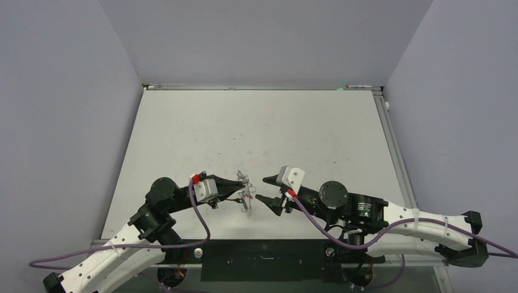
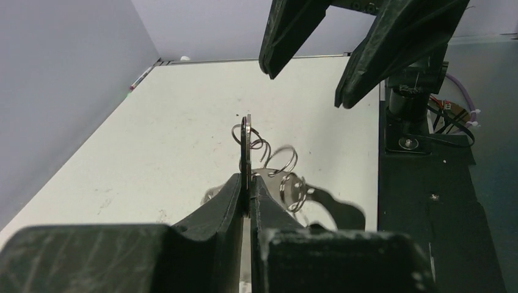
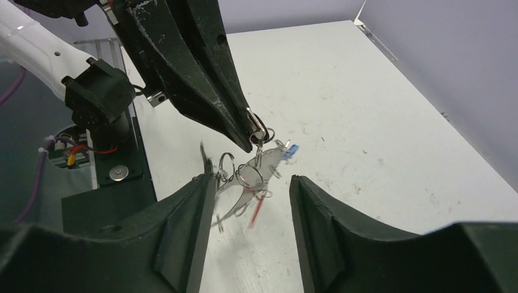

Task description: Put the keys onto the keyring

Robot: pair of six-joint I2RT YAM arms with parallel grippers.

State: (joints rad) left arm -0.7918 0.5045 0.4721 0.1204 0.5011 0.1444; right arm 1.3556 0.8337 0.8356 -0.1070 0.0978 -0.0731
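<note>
A: Left gripper (image 2: pixel 249 183)?
B: Pinched shut on the keyring (image 2: pixel 246 143), over the tabletop (image 1: pixel 275 128); keys (image 3: pixel 262 165) dangle under it, blurred.
A: Right gripper (image 1: pixel 261 188)?
B: Jaws apart, holding nothing, just beside the keys.

A scuffed white table (image 1: pixel 256 128) fills the middle of the top view, 3 lilac-grey walls (image 1: pixel 61 122) around it. A metal rail (image 1: pixel 394 146) lines its right edge; a black plate (image 1: pixel 262 251) sits at bottom centre. A pen-like stick (image 2: pixel 140 77) lies upper left in the left wrist view.
</note>
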